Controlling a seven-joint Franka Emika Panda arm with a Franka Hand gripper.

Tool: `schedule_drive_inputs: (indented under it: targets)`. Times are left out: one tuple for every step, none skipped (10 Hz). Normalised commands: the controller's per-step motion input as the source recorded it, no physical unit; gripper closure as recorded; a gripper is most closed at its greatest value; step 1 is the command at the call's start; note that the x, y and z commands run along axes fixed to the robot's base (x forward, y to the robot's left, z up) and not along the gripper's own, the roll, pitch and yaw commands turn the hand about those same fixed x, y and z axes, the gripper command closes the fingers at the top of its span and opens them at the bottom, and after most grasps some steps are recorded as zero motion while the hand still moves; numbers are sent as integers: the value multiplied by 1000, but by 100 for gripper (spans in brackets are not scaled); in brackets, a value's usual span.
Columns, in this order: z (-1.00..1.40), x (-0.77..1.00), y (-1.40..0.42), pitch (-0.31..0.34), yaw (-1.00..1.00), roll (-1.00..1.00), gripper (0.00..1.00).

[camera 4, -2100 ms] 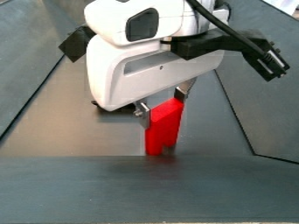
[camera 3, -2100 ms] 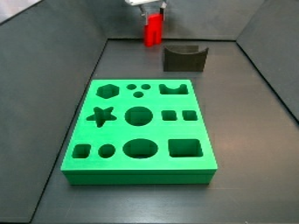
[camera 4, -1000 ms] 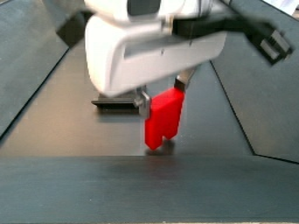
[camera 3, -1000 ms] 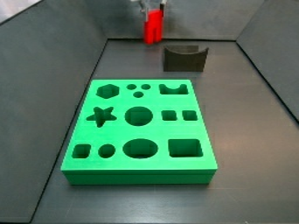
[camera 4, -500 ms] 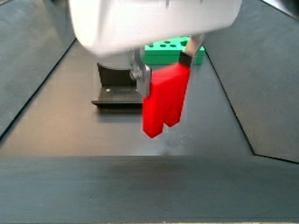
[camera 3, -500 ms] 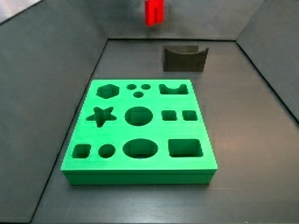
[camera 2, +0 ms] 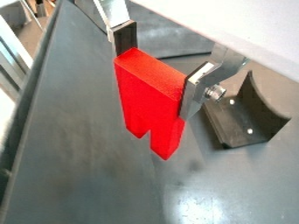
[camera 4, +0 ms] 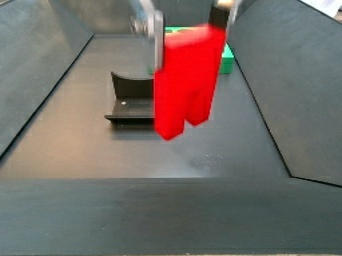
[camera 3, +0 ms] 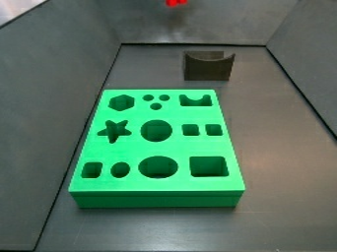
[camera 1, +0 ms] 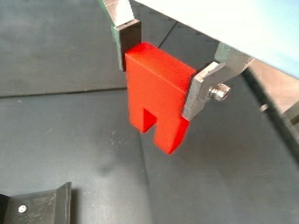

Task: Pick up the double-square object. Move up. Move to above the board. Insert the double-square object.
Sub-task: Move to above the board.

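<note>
The double-square object is a bright red block with two prongs pointing down. It hangs in the air well above the floor in a side view [camera 4: 187,75], and only its lower tip shows at the top edge of a side view [camera 3: 175,3]. My gripper [camera 4: 185,25] is shut on its solid upper part, and both wrist views show a silver finger [camera 1: 126,39] [camera 2: 198,92] on each side of the red block [camera 1: 158,96] [camera 2: 149,101]. The gripper [camera 1: 163,66] [camera 2: 162,66] is beyond the far end of the green board [camera 3: 158,148], which lies flat with its cut-outs empty.
The dark fixture with a curved notch stands on the floor beyond the board [camera 3: 208,65], below and beside the held block [camera 4: 130,100] [camera 2: 246,118] [camera 1: 35,206]. Dark sloping walls enclose the floor on both sides.
The gripper has risen with the red block. The block has left the floor and has almost gone out of the top of a side view.
</note>
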Motion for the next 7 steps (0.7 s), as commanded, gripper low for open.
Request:
schedule_drive_inputs:
  targets:
    - [688,30,112,60,-24,-77,100]
    - [511,22,74,61,-24,-77,100]
    - [394,18,58,63,-25,-75,100]
    - [99,-95,-1000,156,-1000,-40,100]
    - [82,-94,-1000,149,-1000,-33,100]
    - [88,-101,-1000,137,-1000,-10,100]
    - [87,-106,-1000,135,-1000,-13,100]
